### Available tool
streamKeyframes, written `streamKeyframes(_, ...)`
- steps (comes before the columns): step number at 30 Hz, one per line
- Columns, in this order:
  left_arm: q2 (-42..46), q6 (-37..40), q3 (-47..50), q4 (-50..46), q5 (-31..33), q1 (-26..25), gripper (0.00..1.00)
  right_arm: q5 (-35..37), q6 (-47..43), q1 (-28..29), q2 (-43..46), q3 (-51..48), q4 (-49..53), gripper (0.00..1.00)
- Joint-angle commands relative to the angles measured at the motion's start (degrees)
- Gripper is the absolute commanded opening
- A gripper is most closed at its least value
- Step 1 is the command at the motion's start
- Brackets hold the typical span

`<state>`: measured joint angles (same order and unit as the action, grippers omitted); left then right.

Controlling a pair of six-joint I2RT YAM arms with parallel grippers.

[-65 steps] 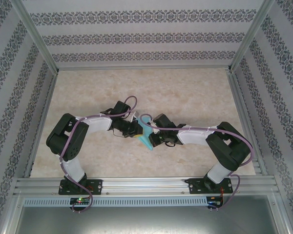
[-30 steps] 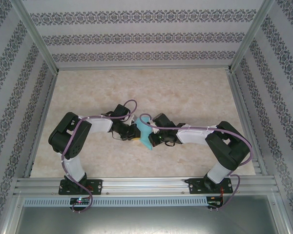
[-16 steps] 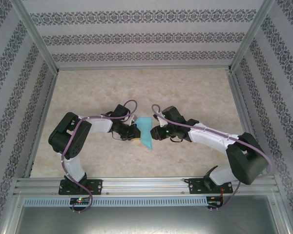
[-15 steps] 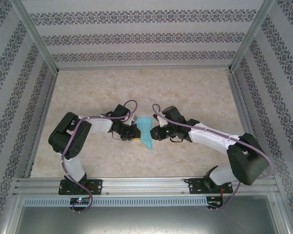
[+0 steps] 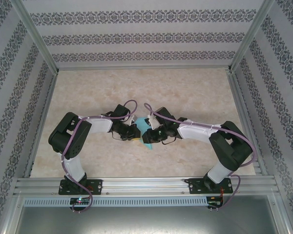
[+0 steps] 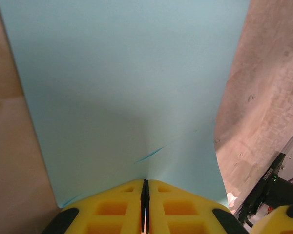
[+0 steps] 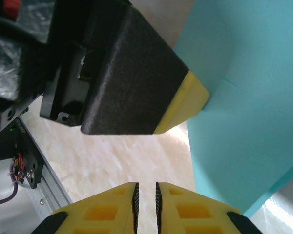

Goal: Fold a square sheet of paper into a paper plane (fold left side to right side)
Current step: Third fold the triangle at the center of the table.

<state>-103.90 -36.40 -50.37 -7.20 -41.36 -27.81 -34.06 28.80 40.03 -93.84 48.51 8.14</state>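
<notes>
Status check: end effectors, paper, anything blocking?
Left end effector shut on the paper's edge. Right end effector barely open, empty, beside the paper. No obstruction seen on the table.

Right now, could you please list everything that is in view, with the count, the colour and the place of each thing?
sheet of paper: one, turquoise-blue, mid-table between the grippers
table: one, beige marbled, under the arms
walls: three, white with grey patterned bands, around the table
frame: one, silver metal, along the table edges
cables: two, purple, one along each arm
arms: two, black and white, near edge
left gripper: yellow fingers, shut on the sheet's edge
right gripper: yellow fingers, slightly apart, empty, beside the sheet
</notes>
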Motion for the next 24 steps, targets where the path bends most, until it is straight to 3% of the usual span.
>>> streamKeyframes(1, -2.0, 1.3, 0.7, -3.6, 3.6, -0.9, 0.13, -1.1, -0.2, 0.6, -1.9, 1.5, 1.6, 0.19)
streamKeyframes(24, -2.3, 1.7, 0.3, -4.2, 3.8, -0.9, 0.13, 1.6, -3.4, 1.1, -6.4, 2.2, 8.3, 0.20)
